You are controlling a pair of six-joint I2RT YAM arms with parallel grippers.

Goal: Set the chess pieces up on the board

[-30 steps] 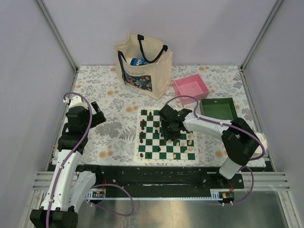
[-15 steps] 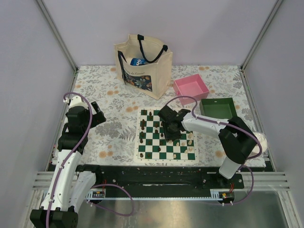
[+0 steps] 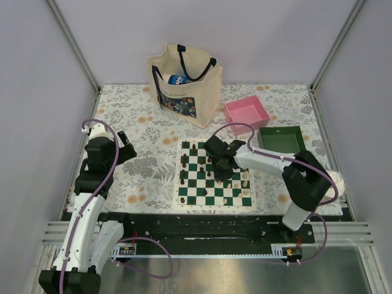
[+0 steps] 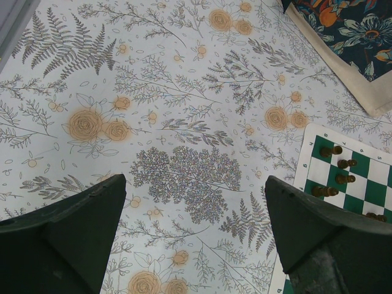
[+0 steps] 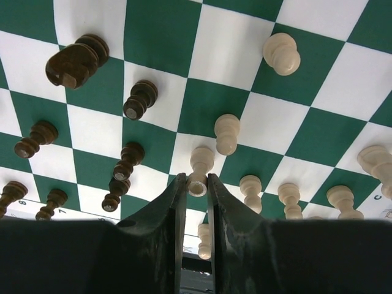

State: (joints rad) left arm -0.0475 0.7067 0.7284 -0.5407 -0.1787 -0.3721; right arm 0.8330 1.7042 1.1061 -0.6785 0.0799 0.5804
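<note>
The green-and-white board (image 3: 214, 204) lies at the table's middle, with dark pieces (image 3: 184, 160) mostly on its left and cream pieces (image 3: 245, 177) on its right. My right gripper (image 3: 218, 164) hangs low over the board's middle. In the right wrist view the right gripper (image 5: 196, 184) is shut on a cream piece (image 5: 200, 164), held by its top just above the squares (image 5: 159, 30), with dark pieces (image 5: 75, 61) to the left and cream ones (image 5: 280, 52) to the right. My left gripper (image 4: 196, 202) is open and empty over the floral cloth, left of the board's corner (image 4: 352, 184).
A cream tote bag (image 3: 184, 82) stands at the back. A pink tray (image 3: 246, 112) and a green tray (image 3: 280, 139) sit to the board's back right. Metal frame posts border the table.
My right gripper has shifted slightly toward the far left over the board. The left arm has not moved.
</note>
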